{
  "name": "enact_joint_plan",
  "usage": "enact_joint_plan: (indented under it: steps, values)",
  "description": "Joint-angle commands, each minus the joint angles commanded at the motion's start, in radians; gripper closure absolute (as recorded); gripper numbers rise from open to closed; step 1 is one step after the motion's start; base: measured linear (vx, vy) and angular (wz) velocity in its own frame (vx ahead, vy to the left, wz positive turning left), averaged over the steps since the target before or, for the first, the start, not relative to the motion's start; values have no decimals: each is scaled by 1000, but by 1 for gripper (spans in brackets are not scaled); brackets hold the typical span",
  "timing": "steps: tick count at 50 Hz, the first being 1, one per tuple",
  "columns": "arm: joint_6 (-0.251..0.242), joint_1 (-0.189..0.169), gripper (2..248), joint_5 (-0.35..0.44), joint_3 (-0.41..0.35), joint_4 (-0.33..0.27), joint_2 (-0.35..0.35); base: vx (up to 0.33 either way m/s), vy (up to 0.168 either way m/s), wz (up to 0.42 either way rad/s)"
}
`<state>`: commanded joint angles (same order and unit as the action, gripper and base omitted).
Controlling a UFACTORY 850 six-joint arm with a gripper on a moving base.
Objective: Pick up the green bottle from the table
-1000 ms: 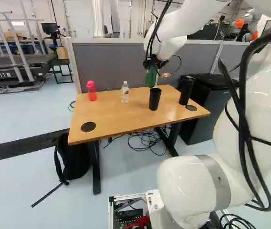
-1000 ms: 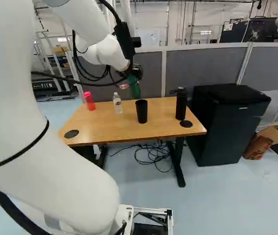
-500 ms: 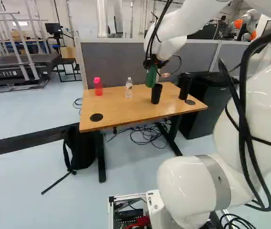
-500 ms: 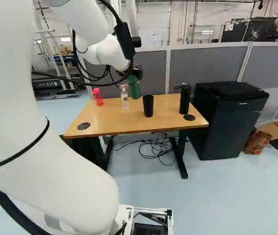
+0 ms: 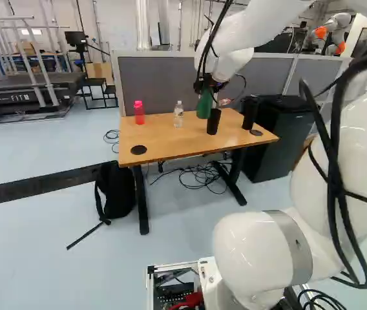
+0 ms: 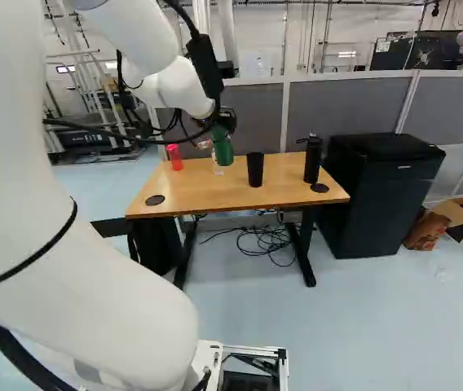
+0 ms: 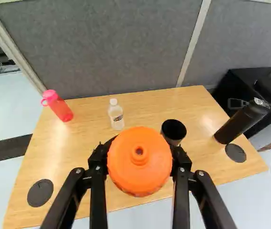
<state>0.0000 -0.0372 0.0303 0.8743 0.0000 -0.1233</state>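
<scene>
— Where is the green bottle?
— It hangs above the bench, in the claw. In the left base view, the black cup is at its five o'clock.
— And the claw?
— Parted by one bottle's width, gripping it from two sides. Taking twelve as straight ahead, these are nine and three o'clock.
— Good place?
— I think so: just under the orange cap. The body is probably stiff, not fragile, but smooth; if full, it may slip.

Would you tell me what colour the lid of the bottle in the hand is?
The lid is orange, shown best in the wrist view.
</scene>
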Motion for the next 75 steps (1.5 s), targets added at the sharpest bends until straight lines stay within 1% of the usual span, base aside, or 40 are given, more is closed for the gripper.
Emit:
enact_joint_plan:
  steps: [19, 38, 53, 75]
  values:
    - [0, 1, 127, 13, -16, 0, -7, 1, 0, 1]
    - [0, 4, 127, 65, -65, 0, -16, 0, 0, 0]
    - [0, 7, 127, 134, -129, 0, -29, 0, 0, 0]
    - [0, 13, 127, 283, -268, 0, -56, 0, 0, 0]
